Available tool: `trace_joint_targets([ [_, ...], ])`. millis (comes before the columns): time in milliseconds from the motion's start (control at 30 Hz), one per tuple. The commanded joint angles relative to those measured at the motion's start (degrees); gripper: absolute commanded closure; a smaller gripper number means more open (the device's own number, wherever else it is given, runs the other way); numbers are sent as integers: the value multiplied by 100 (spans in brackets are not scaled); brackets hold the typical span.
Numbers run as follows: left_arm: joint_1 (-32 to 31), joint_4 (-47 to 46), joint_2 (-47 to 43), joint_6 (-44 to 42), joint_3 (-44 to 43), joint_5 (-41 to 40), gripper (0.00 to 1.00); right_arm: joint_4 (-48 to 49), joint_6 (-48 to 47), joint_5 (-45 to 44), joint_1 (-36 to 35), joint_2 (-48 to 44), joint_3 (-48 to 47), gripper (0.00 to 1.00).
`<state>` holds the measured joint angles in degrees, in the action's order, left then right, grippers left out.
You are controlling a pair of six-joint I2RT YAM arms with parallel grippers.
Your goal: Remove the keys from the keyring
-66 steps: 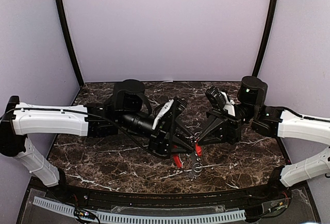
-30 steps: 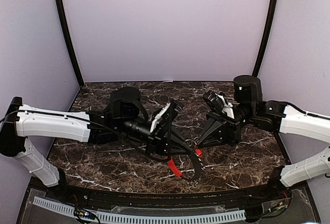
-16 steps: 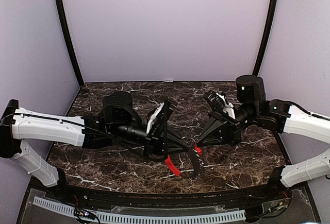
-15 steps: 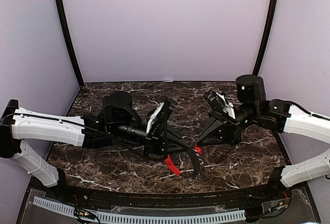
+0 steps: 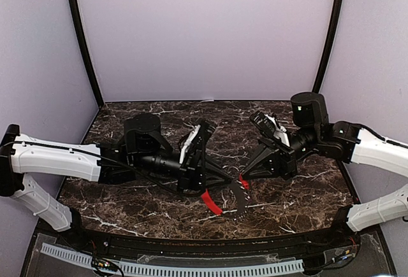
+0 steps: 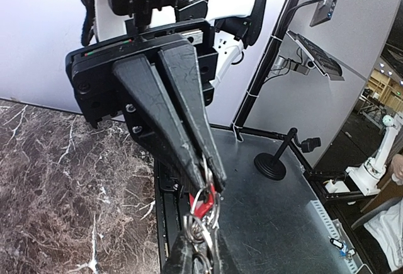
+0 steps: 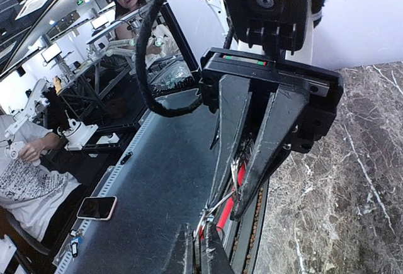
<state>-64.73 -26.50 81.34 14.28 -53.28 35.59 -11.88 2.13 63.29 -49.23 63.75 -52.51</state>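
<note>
Both grippers meet low over the marble table. My left gripper is shut on the keyring. The wire ring hangs below it, and its curved red sleeve dangles to the left. My right gripper is shut at the tiny red key, which sits on the ring. In the left wrist view my own fingers pinch silvery wire loops, and the red key is right under their tips. In the right wrist view my shut fingers hold wire before the red key.
Lilac walls stand behind and to the sides. A black frame edge runs along the table's near side, with a white toothed strip in front of it. Both arms span the middle of the table.
The left arm has drawn back to the left. The ring and the red sleeve have barely moved. Both grips are unchanged.
</note>
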Motion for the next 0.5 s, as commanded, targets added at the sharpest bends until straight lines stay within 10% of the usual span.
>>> trace_joint_targets([
  [0,235,-202,-387,149,168,-335,100,-188,34,372,-100,-51,-127,100],
  [467,459,-432,-596,530,421,-589,100,-245,5,325,-309,141,-214,100],
])
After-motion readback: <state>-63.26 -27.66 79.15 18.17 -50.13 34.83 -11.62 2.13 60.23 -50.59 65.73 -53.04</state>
